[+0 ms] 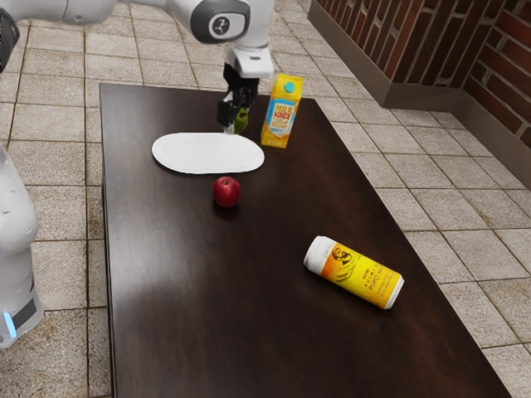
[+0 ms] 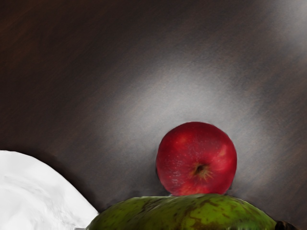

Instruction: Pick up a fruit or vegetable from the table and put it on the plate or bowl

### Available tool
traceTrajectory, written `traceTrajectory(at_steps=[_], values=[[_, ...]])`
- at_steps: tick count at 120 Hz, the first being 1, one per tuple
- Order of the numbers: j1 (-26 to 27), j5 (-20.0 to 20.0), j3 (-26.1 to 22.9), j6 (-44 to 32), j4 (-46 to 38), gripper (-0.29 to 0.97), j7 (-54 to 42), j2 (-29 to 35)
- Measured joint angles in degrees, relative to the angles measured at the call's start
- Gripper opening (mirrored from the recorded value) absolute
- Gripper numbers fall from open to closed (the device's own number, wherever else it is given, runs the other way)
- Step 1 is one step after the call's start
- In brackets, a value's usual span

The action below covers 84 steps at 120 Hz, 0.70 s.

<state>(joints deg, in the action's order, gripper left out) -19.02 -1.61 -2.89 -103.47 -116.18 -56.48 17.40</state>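
Nearest you on the dark wooden surface [image 1: 249, 323], a yellow cylindrical bottle with a white cap [image 1: 354, 272] lies on its side. Farther in sits a round red apple [image 1: 226, 191], with a flat white plate [image 1: 207, 153] just beyond it. Near the far edge, your black gripper [image 1: 236, 123] is clamped on a mottled green fruit [image 1: 241, 123], beside an upright yellow-and-orange carton [image 1: 282, 110].
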Motion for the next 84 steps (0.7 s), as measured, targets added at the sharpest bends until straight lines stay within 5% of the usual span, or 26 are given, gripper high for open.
traceTrajectory(at_steps=[29,52,66,84], values=[[0.0,3.8,10.7,-0.3,0.9,0.32,-1.9,-2.4],[0.0,4.8,12.4,-1.1,1.9,0.32,-3.4,-4.5],[0.0,4.5,12.8,-2.1,1.7,0.52,-4.5,-4.9],[0.0,4.4,12.9,-2.5,1.8,0.62,-5.6,-4.8]])
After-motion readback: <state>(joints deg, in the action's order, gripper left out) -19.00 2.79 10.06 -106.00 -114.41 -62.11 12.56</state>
